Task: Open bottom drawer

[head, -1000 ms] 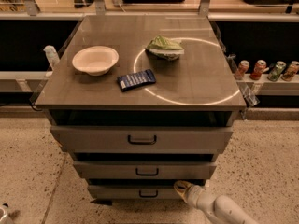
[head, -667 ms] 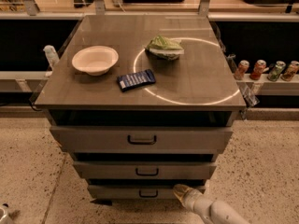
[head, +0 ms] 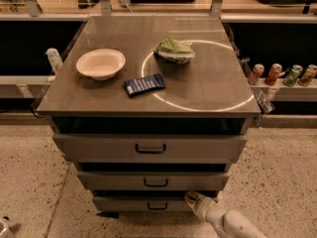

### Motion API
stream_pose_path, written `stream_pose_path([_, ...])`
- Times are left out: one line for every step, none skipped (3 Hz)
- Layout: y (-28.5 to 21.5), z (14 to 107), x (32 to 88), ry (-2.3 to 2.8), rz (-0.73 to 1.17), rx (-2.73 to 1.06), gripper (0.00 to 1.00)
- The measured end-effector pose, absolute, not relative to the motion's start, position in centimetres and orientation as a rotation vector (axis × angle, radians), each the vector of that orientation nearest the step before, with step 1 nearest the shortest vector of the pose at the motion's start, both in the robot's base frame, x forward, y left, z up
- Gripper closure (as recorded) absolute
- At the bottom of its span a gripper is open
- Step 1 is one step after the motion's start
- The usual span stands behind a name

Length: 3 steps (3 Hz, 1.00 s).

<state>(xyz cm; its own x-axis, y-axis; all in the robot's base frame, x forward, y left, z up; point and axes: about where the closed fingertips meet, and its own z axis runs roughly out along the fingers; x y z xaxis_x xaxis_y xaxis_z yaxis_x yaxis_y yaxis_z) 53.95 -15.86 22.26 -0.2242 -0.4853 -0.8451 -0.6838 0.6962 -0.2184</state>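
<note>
The bottom drawer (head: pixel 129 203) is the lowest, narrowest grey front of the cabinet, with a small black loop handle (head: pixel 157 206). It looks shut, in line under the other two. My gripper (head: pixel 190 198) comes in from the lower right on a white arm (head: pixel 228 224). Its tip sits at the drawer's top edge, a little to the right of the handle.
The middle drawer (head: pixel 154 181) and top drawer (head: pixel 150 148) sit above. On the cabinet top are a white bowl (head: pixel 100 63), a blue packet (head: pixel 144 85) and a green bag (head: pixel 174 50). Several cans (head: pixel 283 75) stand on a shelf at right. Speckled floor (head: pixel 29 182) surrounds the cabinet.
My gripper has barely moved at the bottom drawer front, still to the right of its handle. The drawers have not moved.
</note>
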Motion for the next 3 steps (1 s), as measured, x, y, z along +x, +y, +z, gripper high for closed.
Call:
stream_pose_path([-16.4, 23.0, 56.0, 1.853, 0.213, -0.882, 1.00])
stream_pose_path([-16.4, 23.1, 56.1, 1.852, 0.212, -0.881, 1.00])
stream_pose_path([-15.3, 22.2, 55.1, 1.880, 0.268, -0.952, 1.00])
